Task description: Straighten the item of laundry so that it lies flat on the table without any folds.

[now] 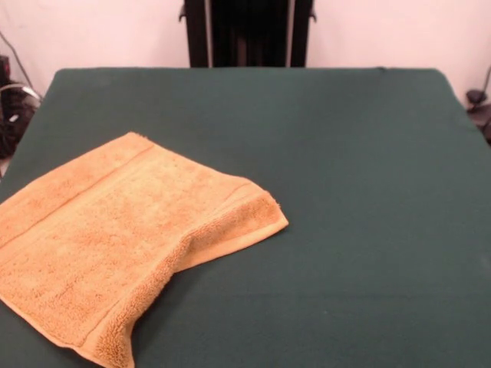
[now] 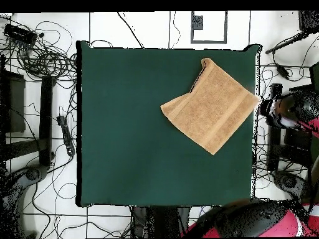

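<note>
The golden-orange towel (image 1: 115, 238) lies on the green table (image 1: 345, 192) at the near left in the front view. Its right-hand side is doubled over into a thick fold that runs from the pointed corner down to the front edge. A woven band runs across its far part. In the overhead view the towel (image 2: 215, 106) lies turned like a diamond at the upper right of the table (image 2: 137, 137), one corner at the table's right edge. No gripper shows over the table in either view.
The black pedestal (image 1: 247, 32) stands behind the table's far edge. In the overhead view, red and black arm parts (image 2: 298, 107) sit off the table's right side and at the bottom (image 2: 249, 221). Cables (image 2: 43, 56) lie on the floor at the left.
</note>
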